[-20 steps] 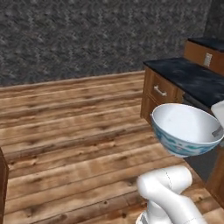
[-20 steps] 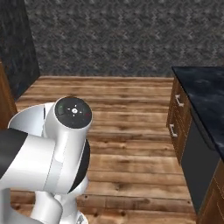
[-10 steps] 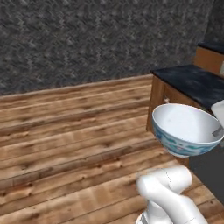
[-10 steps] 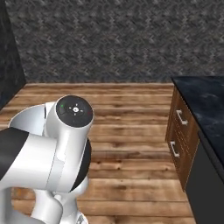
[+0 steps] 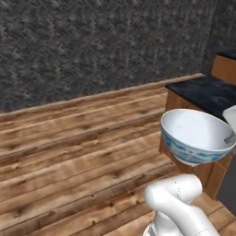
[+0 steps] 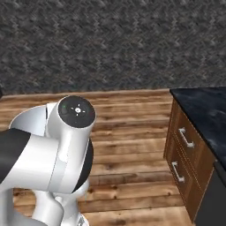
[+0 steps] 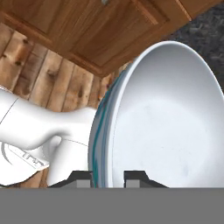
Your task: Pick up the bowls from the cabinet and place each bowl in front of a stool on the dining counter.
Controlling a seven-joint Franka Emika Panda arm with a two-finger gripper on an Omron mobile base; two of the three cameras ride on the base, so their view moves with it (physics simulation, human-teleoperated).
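Note:
The deep white bowl with blue patterning hangs in the air at the right of the left base view, tilted slightly, above the wooden floor. In the hand view the bowl is seen edge-on, and its rim runs down between the two dark fingertips. My gripper is shut on that rim, one finger inside and one outside. A bit of the hand shows at the bowl's right edge in the left base view. The cream-beige bowl, the cabinet, the stools and the dining counter are out of view.
A drawer-fronted counter with a dark top stands to the right, also visible behind the bowl. A dark stone-patterned wall closes off the far side. Open plank floor lies ahead and to the left.
The whole picture has shifted as the base moves: the wall looms larger and the dark panel at the left is gone. The bowl stays gripped in the same place relative to the arm.

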